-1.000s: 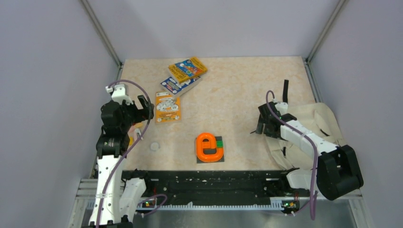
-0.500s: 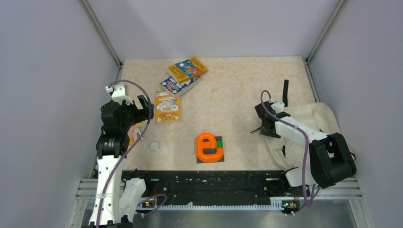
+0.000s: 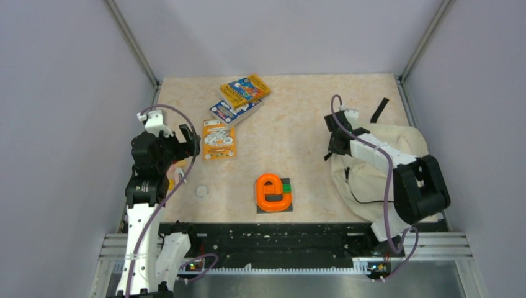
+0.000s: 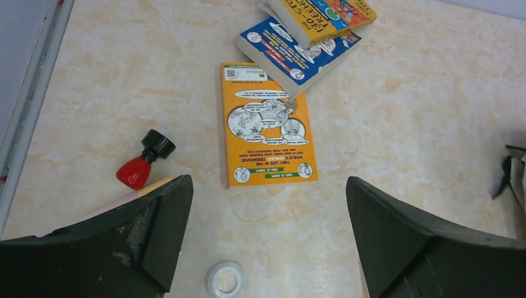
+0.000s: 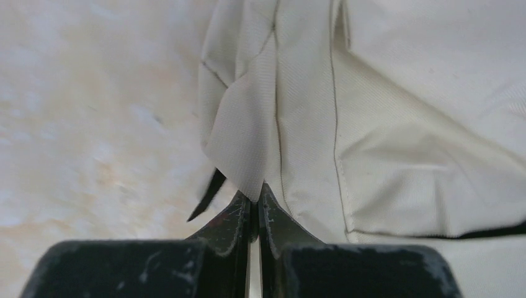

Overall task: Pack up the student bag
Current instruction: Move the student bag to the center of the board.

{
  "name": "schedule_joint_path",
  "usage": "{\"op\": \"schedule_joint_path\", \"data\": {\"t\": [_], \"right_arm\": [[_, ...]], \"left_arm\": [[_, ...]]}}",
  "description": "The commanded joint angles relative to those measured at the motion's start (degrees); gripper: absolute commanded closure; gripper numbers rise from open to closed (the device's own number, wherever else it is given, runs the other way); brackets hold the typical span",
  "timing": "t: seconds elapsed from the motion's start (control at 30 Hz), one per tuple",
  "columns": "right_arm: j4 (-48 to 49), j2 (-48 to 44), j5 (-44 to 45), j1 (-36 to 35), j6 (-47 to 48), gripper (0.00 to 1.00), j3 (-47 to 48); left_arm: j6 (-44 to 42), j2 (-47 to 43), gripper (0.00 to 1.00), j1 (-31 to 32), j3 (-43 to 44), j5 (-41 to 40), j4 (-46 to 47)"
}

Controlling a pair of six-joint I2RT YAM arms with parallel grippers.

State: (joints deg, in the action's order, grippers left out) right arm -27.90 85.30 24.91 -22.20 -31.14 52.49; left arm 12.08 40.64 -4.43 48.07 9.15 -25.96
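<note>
The right gripper (image 5: 255, 202) has just closed, pinching a fold of the large soft cream fabric backpack (image 3: 367, 185), which now lies more inward on the right side of the marbled beige table (image 3: 298, 112). The left gripper (image 4: 267, 214) stays wide open. Nothing is packed yet.

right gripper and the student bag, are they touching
Touching: right wrist view shows the right gripper shut on a cream fabric fold of the student bag.
</note>
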Motion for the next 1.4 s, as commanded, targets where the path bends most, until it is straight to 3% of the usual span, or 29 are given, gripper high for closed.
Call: {"op": "schedule_joint_path", "data": {"t": [0.0,0.23,0.27,0.3,0.4,0.43,0.53,0.67,0.87,1.0,1.07,1.37], "right_arm": [[15.9,8.4,-4.7,-3.5,-2.1,1.0,12.2],[16.0,21.5,-5.1,-5.0,0.7,1.0,28.3],[15.5,21.5,-6.1,-5.1,2.0,0.94,29.1],[15.1,20.8,-7.0,-5.1,3.4,0.81,29.3],[14.1,15.6,-7.9,-5.1,7.5,0.34,26.2],[13.7,13.0,-8.2,-5.1,8.8,0.24,24.3],[11.3,4.9,-8.4,-5.1,10.7,0.07,17.9],[5.6,-6.3,-8.2,-5.1,9.4,0.02,7.6],[-2.5,-17.0,-10.5,-5.1,4.6,0.01,-2.3],[-5.2,-20.4,-19.3,-5.3,3.3,0.01,-6.1],[-5.1,-22.3,-23.8,-7.8,3.3,0.01,-7.4],[-1.3,-22.8,-24.5,-22.9,0.2,0.02,-14.3]], "left_arm": [[-0.2,-0.3,0.02,-0.2,-0.3,-1.3,2.0],[-0.4,0.1,0.02,-0.1,-0.7,-2.4,2.0],[-0.5,0.3,0.02,-0.1,-0.7,-2.4,2.0],[-0.5,0.5,0.02,-0.1,-0.6,-2.5,2.0],[-0.6,1.0,0.02,-0.1,-0.5,-2.3,1.9],[-0.6,1.0,0.02,-0.2,-0.5,-2.3,1.9],[-0.6,1.3,0.02,-0.1,-0.5,-2.1,1.9],[-0.5,1.3,0.02,-0.1,-0.5,-1.9,1.8],[-0.3,1.3,0.02,-0.1,-0.4,-0.9,1.8],[-0.2,0.8,0.02,-0.1,-0.4,-0.5,1.9],[-0.2,0.6,0.02,-0.1,-0.4,-0.7,1.8],[-0.2,0.5,0.02,-0.1,-0.4,-0.7,1.9]]}}
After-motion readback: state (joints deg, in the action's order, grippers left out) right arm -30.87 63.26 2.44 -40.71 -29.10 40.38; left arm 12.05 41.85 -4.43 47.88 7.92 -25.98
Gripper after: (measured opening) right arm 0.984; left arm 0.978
